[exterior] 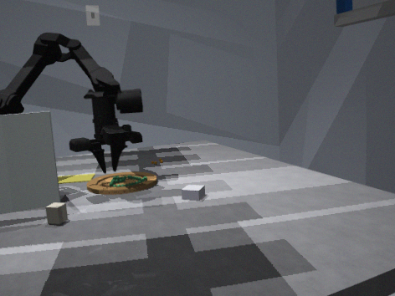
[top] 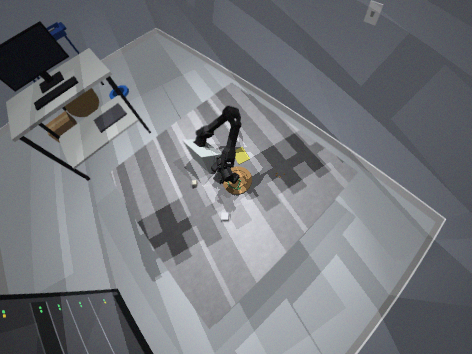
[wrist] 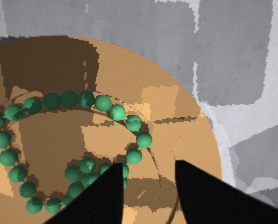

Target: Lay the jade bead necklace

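Hovering just above a round wooden board [top: 245, 175] [exterior: 94, 186] [wrist: 200, 145], the black tool [top: 228, 180] [exterior: 110, 171] [wrist: 148, 170] points straight down with its two fingertips a little apart and nothing between them. The green bead necklace [top: 235, 186] [exterior: 140, 180] [wrist: 103, 103] lies on the board. In the wrist view, part of it makes a wide, loose curve, while other beads sit bunched in a clump partly hidden behind one finger. A thin curved groove line shows on the wood; the upper run of beads follows close to it, but the clump lies inward of it.

The likeliest trouble is that clump. If the tool comes down over it and closes, it may pinch several strands together and drag the better-placed curve away from the groove. With the fingers this narrow, a descent could also land a tip on a bead and push it aside instead of straddling it. Pressing hard on the rim might shift the board across the floor [top: 260, 256] [exterior: 146, 227] [wrist: 240, 50].
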Robot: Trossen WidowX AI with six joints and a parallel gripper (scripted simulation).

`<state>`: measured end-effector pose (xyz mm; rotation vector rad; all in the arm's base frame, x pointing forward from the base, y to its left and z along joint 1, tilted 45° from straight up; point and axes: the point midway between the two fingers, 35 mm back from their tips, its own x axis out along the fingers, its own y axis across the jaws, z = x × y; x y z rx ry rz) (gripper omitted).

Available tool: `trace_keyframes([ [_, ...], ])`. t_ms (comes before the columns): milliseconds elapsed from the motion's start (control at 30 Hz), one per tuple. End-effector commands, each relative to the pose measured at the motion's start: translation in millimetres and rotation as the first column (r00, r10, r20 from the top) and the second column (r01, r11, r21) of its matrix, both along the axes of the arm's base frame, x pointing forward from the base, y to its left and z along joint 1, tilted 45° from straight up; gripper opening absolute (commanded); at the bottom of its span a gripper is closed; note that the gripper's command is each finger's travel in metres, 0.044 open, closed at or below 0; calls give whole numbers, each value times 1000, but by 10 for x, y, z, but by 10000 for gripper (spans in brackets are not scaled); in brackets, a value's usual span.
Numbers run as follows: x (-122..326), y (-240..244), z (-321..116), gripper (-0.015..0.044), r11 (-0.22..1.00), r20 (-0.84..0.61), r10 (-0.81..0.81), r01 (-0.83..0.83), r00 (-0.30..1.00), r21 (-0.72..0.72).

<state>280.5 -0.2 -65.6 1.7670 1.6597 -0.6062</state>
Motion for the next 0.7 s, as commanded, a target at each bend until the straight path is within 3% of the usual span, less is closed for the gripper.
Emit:
trace_keyframes([
  [0,15,86,-93,120,1000,-11,-7,7,1000,-3],
  [667,41,197,-207,120,1000,-6,-6,6,1000,-3],
])
